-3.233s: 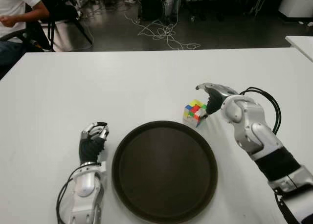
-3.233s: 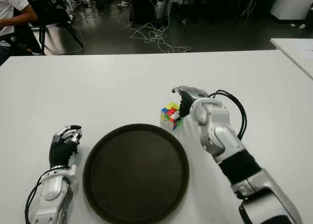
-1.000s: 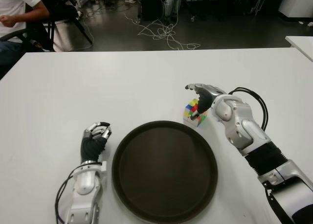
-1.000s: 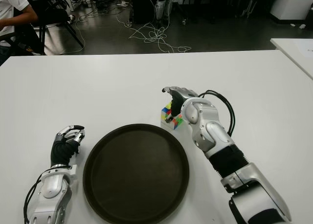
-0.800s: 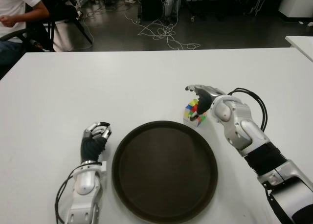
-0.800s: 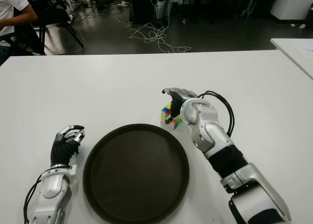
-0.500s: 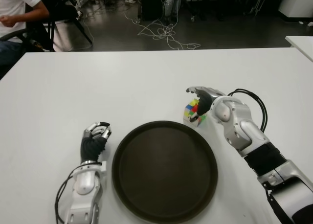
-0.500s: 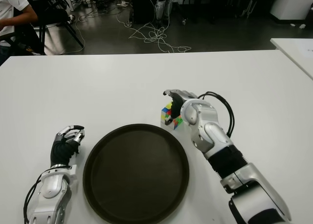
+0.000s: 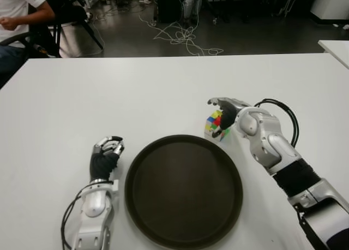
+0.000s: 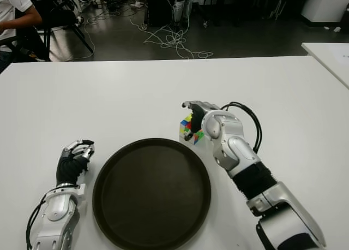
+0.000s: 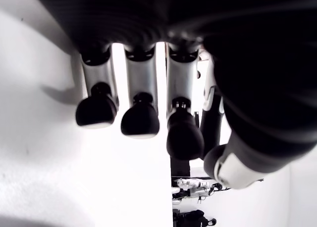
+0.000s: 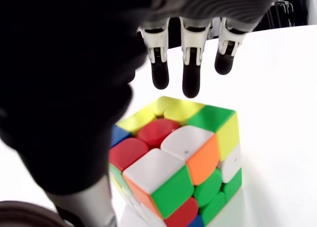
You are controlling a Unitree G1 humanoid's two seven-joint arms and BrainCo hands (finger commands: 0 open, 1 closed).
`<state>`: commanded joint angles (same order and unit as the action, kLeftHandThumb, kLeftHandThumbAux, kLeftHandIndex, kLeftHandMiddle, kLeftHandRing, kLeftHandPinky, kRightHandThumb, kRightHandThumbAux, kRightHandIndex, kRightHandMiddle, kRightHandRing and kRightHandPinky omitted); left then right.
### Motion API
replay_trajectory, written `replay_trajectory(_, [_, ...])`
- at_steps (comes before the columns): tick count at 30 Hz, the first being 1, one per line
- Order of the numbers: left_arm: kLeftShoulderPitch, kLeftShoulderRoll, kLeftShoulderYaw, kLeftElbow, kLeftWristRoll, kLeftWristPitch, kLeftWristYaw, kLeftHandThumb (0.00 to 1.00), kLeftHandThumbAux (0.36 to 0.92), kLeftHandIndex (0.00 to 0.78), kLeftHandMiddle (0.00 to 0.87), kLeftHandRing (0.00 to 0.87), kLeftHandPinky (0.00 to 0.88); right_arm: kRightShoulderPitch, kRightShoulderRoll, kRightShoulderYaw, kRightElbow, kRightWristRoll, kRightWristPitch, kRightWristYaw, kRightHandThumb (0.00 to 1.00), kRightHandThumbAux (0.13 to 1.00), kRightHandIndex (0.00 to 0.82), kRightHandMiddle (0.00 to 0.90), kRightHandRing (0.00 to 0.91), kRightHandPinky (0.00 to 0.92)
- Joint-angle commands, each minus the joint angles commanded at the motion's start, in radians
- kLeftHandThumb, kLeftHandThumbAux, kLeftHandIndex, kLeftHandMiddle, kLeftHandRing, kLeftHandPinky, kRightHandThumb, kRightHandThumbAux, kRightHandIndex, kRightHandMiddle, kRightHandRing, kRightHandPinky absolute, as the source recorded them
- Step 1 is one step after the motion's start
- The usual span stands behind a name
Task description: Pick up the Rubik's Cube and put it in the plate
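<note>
I am looking down on a white table point(image 9: 163, 86) that is filling most of both eye views, with a dark floor and a tangle of cables point(image 9: 182, 37) lying beyond its far edge. A seated person in a white shirt point(image 9: 16, 12) is showing at about ten o'clock, off the table.

A round dark brown plate point(image 9: 184, 190) is sitting at the near centre of the table, holding nothing.

My right hand point(image 9: 224, 112) is reaching in from four o'clock, its silver forearm trailing a loop of black cable point(image 9: 289, 119). The hand is arching over the Rubik's Cube point(image 9: 214, 124), which is standing on the table just beyond the plate's rim at about one o'clock from the plate's centre, close beside the rim. In the right wrist view the cube point(image 12: 178, 172) is sitting directly under the palm, while the fingertips point(image 12: 190, 83) are hanging spread above and past its far edge, clear of it. The thumb is coming down beside the cube's near face; I cannot tell whether it is touching. The fingers are not clasping the cube.

My left hand point(image 9: 105, 154) is showing at nine o'clock from the plate, just off its rim, the fingers curling inward and gripping nothing.
</note>
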<state>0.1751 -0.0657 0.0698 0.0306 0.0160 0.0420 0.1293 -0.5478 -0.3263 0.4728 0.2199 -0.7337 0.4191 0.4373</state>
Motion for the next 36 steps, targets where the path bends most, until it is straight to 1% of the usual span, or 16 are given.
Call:
replay_trajectory(2, [0.000,-0.001,0.000,-0.001,0.002,-0.001,0.002,0.710,0.704,0.444,0.816,0.825,0.817,0.004,-0.001,-0.002,-0.002,0.001,-0.003,-0.003,0.000,0.906,0.043,0.220,0.279,0.233])
replay_trajectory(5, [0.001,-0.002,-0.001,-0.004,0.004,0.004,0.005,0.710,0.705,0.444,0.813,0.823,0.814,0.006,0.000,-0.003,-0.005,0.002,0.002,0.001,0.000,0.909,0.039,0.240,0.303,0.237])
replay_trajectory(7, [0.001,-0.002,-0.001,-0.005,0.004,0.009,0.005,0.710,0.705,0.444,0.812,0.821,0.813,0.005,-0.002,-0.003,-0.005,0.003,0.005,0.010,0.000,0.909,0.036,0.223,0.281,0.212])
replay_trajectory(8, [0.001,-0.002,-0.001,-0.006,0.004,0.010,0.005,0.710,0.705,0.444,0.812,0.821,0.815,0.005,-0.002,-0.002,-0.005,0.004,0.005,0.014,0.000,0.910,0.037,0.204,0.252,0.191])
replay_trajectory(11, [0.000,0.000,0.000,-0.003,0.002,0.006,0.001,0.710,0.705,0.444,0.814,0.823,0.817,0.005,-0.006,-0.002,-0.005,0.006,-0.002,0.018,0.000,0.914,0.042,0.167,0.201,0.166])
replay_trajectory(13, [0.000,0.001,0.000,0.000,0.003,0.001,0.000,0.710,0.705,0.444,0.815,0.824,0.817,0.006,-0.008,-0.002,-0.004,0.006,-0.005,0.018,0.000,0.917,0.044,0.155,0.186,0.154])
replay_trajectory(15, [0.001,0.003,0.000,-0.001,0.003,-0.002,-0.001,0.710,0.705,0.444,0.814,0.825,0.817,0.007,-0.007,-0.001,-0.005,0.005,-0.003,0.020,0.000,0.917,0.046,0.153,0.190,0.174])
replay_trajectory(17, [0.002,0.003,0.000,-0.001,0.002,-0.005,-0.003,0.710,0.705,0.444,0.812,0.825,0.816,0.008,-0.005,-0.001,-0.006,0.003,0.001,0.018,0.000,0.915,0.047,0.147,0.185,0.162])
replay_trajectory(18, [0.002,0.002,0.001,-0.001,0.001,-0.007,-0.003,0.710,0.705,0.444,0.812,0.824,0.815,0.010,-0.003,-0.002,-0.005,0.003,0.003,0.015,0.000,0.915,0.047,0.142,0.172,0.138])
replay_trajectory(20, [0.003,0.002,0.001,-0.001,-0.001,-0.009,-0.004,0.710,0.705,0.444,0.811,0.823,0.812,0.012,-0.002,-0.003,-0.006,0.002,0.005,0.012,0.000,0.918,0.047,0.139,0.160,0.117])
replay_trajectory(25, [0.003,0.001,0.002,-0.005,-0.006,-0.001,-0.007,0.710,0.705,0.444,0.811,0.822,0.812,0.015,-0.002,-0.005,-0.011,0.002,0.008,0.011,0.000,0.919,0.047,0.129,0.141,0.104])
replay_trajectory(30, [0.002,-0.001,0.003,-0.009,-0.007,0.010,-0.006,0.710,0.705,0.444,0.810,0.822,0.812,0.017,0.003,-0.009,-0.006,0.005,0.012,0.007,0.000,0.902,0.049,0.158,0.171,0.120])
replay_trajectory(36, [0.004,-0.008,0.005,-0.021,-0.008,0.026,0.000,0.710,0.705,0.443,0.816,0.826,0.822,0.017,0.005,-0.011,0.001,0.008,0.014,0.006,0.000,0.904,0.043,0.182,0.210,0.201])
